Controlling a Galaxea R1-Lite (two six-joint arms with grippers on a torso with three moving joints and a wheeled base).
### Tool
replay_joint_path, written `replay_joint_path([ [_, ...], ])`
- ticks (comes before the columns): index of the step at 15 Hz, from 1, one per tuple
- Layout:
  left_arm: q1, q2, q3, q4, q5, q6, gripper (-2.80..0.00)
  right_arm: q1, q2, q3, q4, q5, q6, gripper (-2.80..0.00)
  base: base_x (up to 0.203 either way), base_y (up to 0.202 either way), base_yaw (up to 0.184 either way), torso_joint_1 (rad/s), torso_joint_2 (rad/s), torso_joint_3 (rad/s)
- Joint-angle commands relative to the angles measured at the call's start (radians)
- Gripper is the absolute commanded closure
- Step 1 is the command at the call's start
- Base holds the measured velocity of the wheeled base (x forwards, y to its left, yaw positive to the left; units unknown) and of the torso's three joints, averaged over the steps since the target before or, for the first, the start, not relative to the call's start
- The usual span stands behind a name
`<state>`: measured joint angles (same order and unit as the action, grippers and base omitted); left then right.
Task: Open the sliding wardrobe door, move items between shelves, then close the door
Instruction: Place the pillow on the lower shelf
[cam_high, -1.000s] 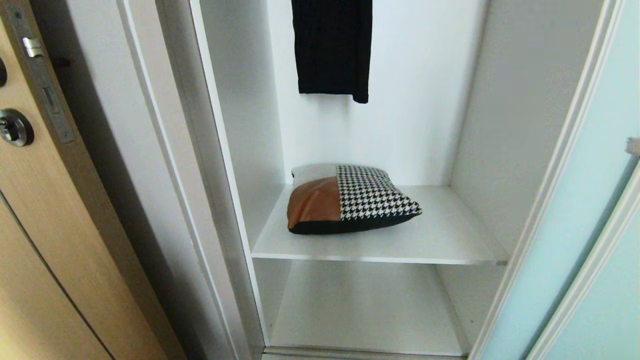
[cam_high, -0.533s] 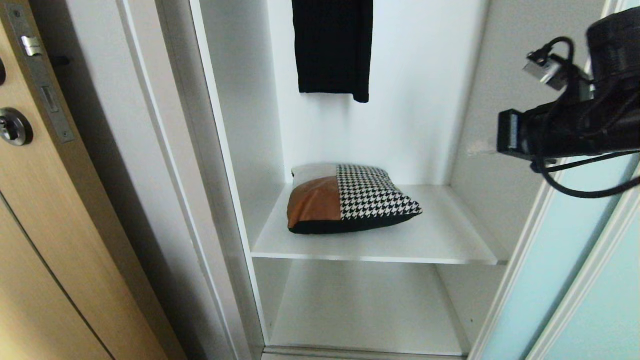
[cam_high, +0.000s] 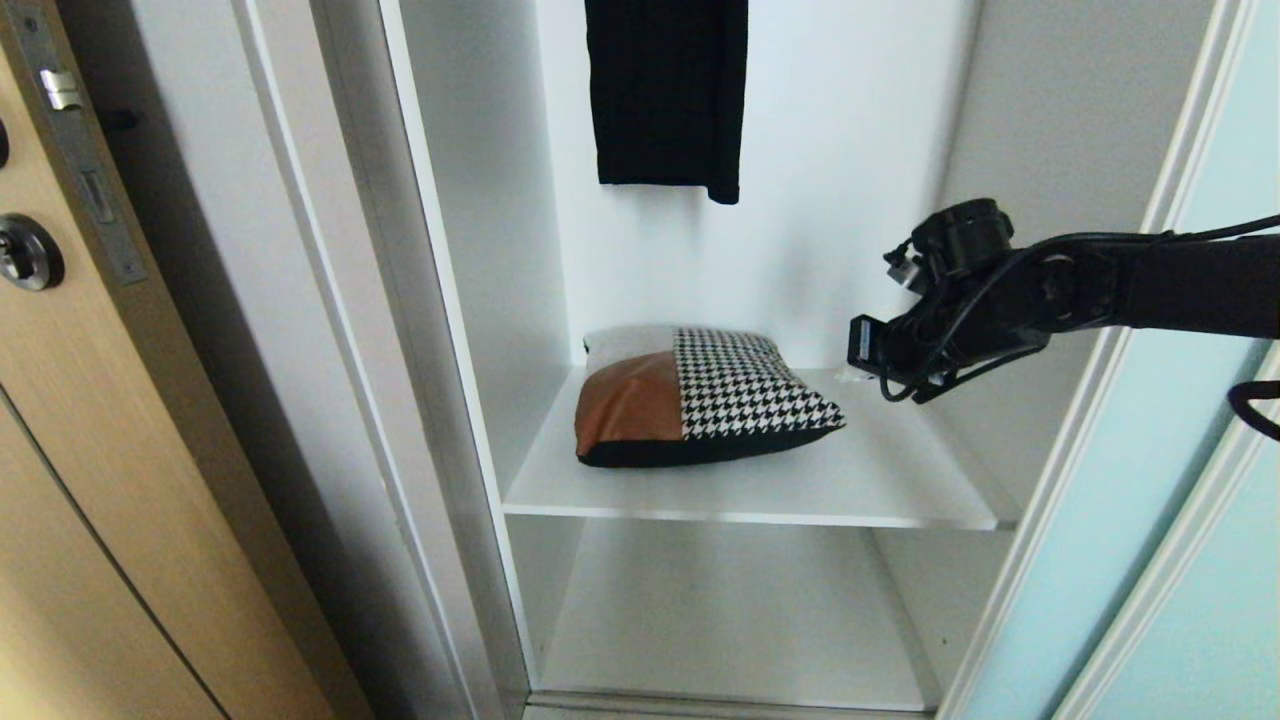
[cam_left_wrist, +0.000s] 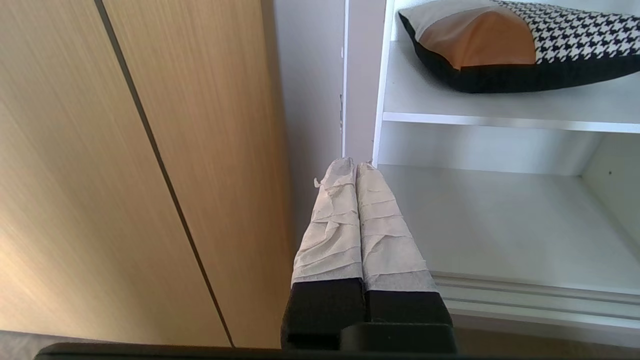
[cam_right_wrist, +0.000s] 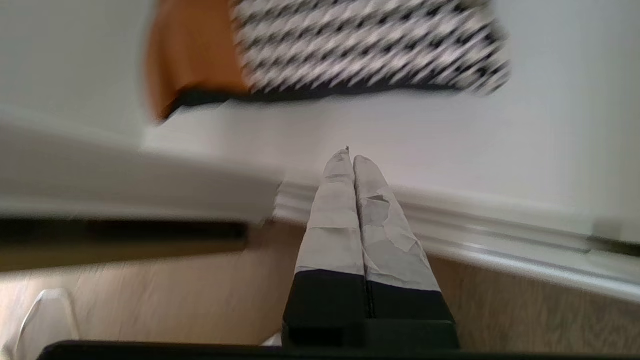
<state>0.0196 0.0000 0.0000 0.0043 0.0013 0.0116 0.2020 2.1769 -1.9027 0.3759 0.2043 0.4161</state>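
The patchwork cushion (cam_high: 700, 400) lies on the upper white shelf (cam_high: 890, 480), towards its left side; a bare lower shelf (cam_high: 740, 620) sits beneath. The sliding wardrobe door (cam_high: 1150, 480) of pale aqua glass is pushed to the right, leaving the compartment open. My right gripper (cam_high: 853, 377) reaches in from the right, just off the cushion's right corner and above the shelf, shut and empty. In the right wrist view its fingertips (cam_right_wrist: 351, 157) are pressed together below the blurred cushion (cam_right_wrist: 350, 45). My left gripper (cam_left_wrist: 355, 162) hangs low by the wardrobe's left frame, shut, below the cushion (cam_left_wrist: 500, 45).
A black garment (cam_high: 665, 95) hangs at the back above the cushion. A light wood hinged door (cam_high: 90, 480) with a round lock (cam_high: 28, 252) stands to the left. The wardrobe's white right wall (cam_high: 1040, 200) is close behind my right arm. The floor track (cam_high: 720, 705) runs along the bottom.
My right arm, out of view a second ago, has come in from the right, then dropped and reached leftwards to the cushion's right corner. The cushion and the door have not moved.
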Motion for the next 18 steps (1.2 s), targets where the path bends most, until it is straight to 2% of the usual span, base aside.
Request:
replay_joint_path([
  [1,0.0,0.002,0.002,0.0,0.0,0.001,0.0,-0.04,0.123,-0.032,-0.061,0.004,-0.008,-2.8,0.0,0.0,0.0,0.0,0.0,0.0],
  [6,0.0,0.002,0.002,0.0,0.0,0.001,0.0,-0.091,0.196,-0.028,-0.091,0.043,-0.021,-2.8,0.0,0.0,0.0,0.0,0.0,0.0],
  [9,0.0,0.002,0.002,0.0,0.0,0.001,0.0,-0.098,0.228,-0.024,-0.128,0.161,-0.016,-2.8,0.0,0.0,0.0,0.0,0.0,0.0],
  [13,0.0,0.002,0.002,0.0,0.0,0.001,0.0,-0.101,0.268,-0.016,-0.234,0.268,-0.018,-2.8,0.0,0.0,0.0,0.0,0.0,0.0],
  [18,0.0,0.002,0.002,0.0,0.0,0.001,0.0,-0.1,0.335,-0.023,-0.397,0.274,-0.023,-2.8,0.0,0.0,0.0,0.0,0.0,0.0],
])
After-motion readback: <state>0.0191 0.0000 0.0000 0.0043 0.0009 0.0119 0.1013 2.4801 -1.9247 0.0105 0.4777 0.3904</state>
